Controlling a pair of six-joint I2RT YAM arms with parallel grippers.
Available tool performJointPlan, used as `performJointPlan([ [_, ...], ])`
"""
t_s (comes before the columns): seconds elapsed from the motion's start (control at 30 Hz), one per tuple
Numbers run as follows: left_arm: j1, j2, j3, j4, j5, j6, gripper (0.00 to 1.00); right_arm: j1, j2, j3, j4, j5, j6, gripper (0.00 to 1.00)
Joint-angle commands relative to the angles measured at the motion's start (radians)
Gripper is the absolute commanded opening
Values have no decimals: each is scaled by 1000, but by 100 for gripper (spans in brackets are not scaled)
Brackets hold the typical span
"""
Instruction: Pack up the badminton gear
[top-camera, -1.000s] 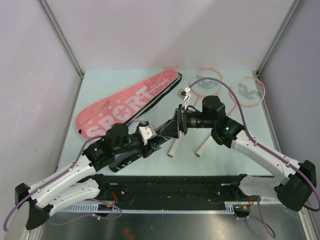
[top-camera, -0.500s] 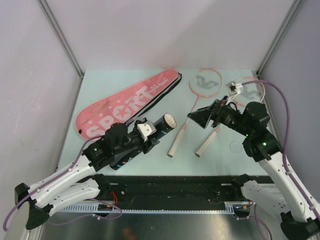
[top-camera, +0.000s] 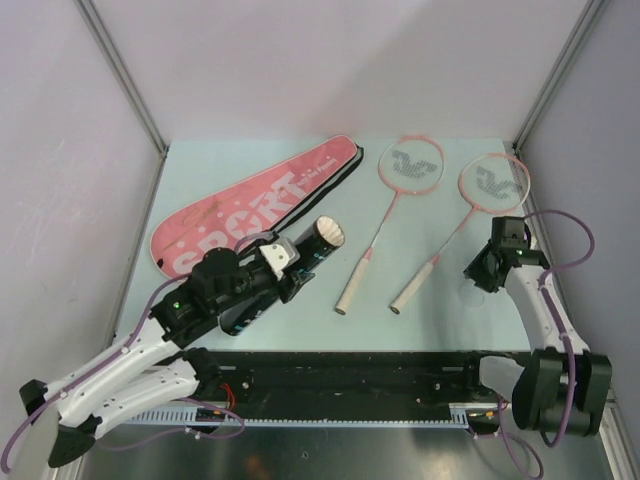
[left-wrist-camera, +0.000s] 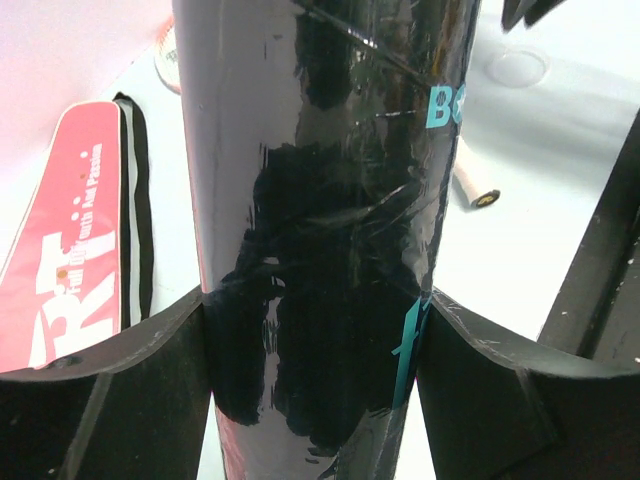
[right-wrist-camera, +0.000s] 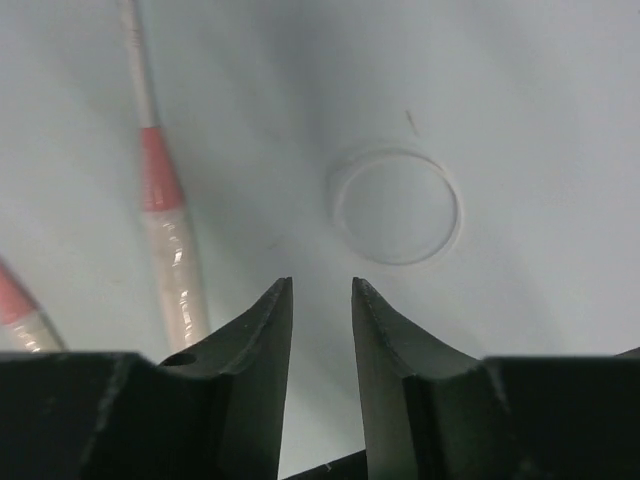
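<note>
- Left gripper (left-wrist-camera: 315, 330): stays clamped around the black tube (left-wrist-camera: 320, 150), just beside the pink bag (top-camera: 250, 205).
- Right gripper (right-wrist-camera: 321, 287): has moved from above the rackets to the table's (top-camera: 420, 320) right side; jaws slightly apart, empty, near a clear disc (right-wrist-camera: 395, 205).
- 2 rackets (top-camera: 385, 215) (top-camera: 465, 225): unmoved, flat, between the arms.

A pale blue-green tabletop (top-camera: 200, 165) sits between plain lilac-white walls (top-camera: 330, 60). Slim grey metal posts (top-camera: 120, 75) rise from its far corners; a black rail (top-camera: 350, 375) lines the near edge.
</note>
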Motion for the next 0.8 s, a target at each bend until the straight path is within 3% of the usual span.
performJointPlan([
  [0.0, -4, -47, 56, 67, 53, -22, 15, -4, 107, -6, 54, 50, 16, 38],
  [0.17, -3, -52, 59, 67, 65, -28, 15, 7, 242, -16, 149, 50, 39, 38],
  [0.47, -3, -53, 61, 67, 79, -26, 15, 62, 345, -59, 194, 118, 97, 34],
  [0.57, -3, -55, 56, 67, 74, -25, 15, 62, 377, -70, 212, 134, 116, 25],
  [0.67, -3, -41, 55, 67, 74, -22, 15, 74, 352, -70, 236, 161, 111, 0],
  [0.73, -3, -32, 53, 67, 83, -13, 15, 88, 260, -55, 255, 101, 80, 0],
  [0.77, -3, -18, 52, 67, 96, -9, 15, 164, 220, -44, 262, 79, 54, 0],
])
